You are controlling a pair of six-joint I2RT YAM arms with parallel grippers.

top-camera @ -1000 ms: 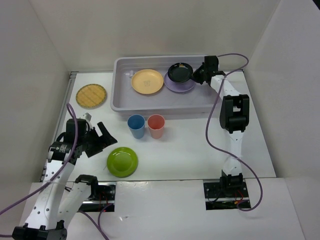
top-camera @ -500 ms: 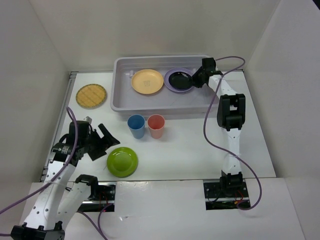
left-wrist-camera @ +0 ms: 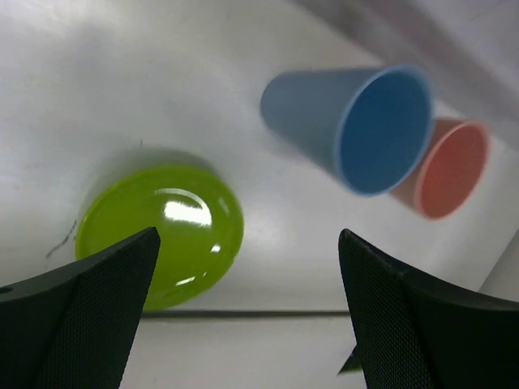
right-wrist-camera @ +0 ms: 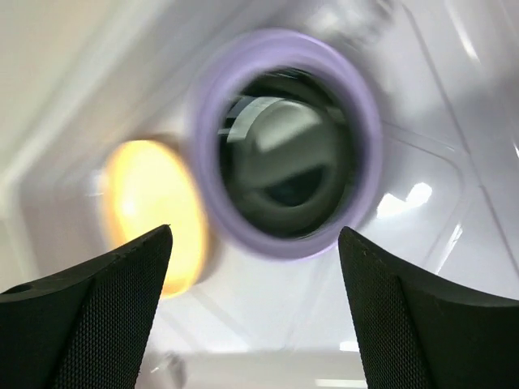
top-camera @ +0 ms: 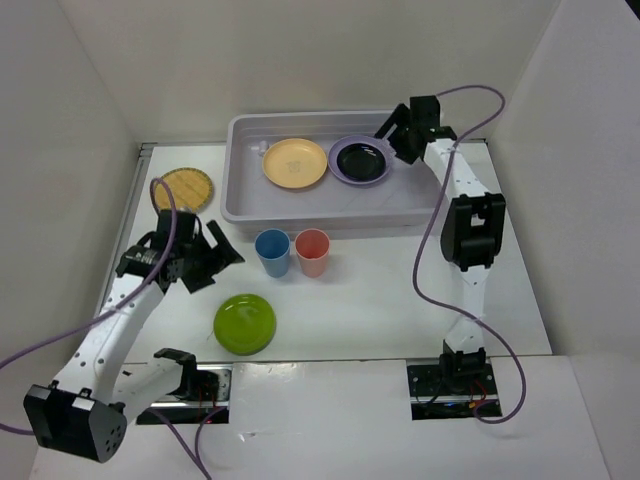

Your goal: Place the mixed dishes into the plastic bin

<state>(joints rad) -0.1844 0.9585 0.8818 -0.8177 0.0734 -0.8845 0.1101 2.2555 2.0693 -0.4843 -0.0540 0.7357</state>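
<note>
Bin point(top-camera: 300, 205) sits at the far side of the bench point(top-camera: 380, 300). Inside it, a pale orange plate point(top-camera: 295, 163) lies left of centre. A lilac plate point(top-camera: 345, 178) lies just beside it on the right, with a black plate point(top-camera: 362, 158) resting on top.

Right claw point(top-camera: 397, 142) hangs over the bin's far right corner, near the black plate, jaws spread, holding nothing.

In front of the bin, a blue cup point(top-camera: 272, 252) and a coral cup point(top-camera: 313, 251) stand upright side by side. Green plate point(top-camera: 245, 324) lies nearer the arms. Woven disc point(top-camera: 183, 186) lies left of the bin, partly behind a cable.

Left claw point(top-camera: 215, 265) hovers between disc and green plate, jaws wide, empty.
</note>
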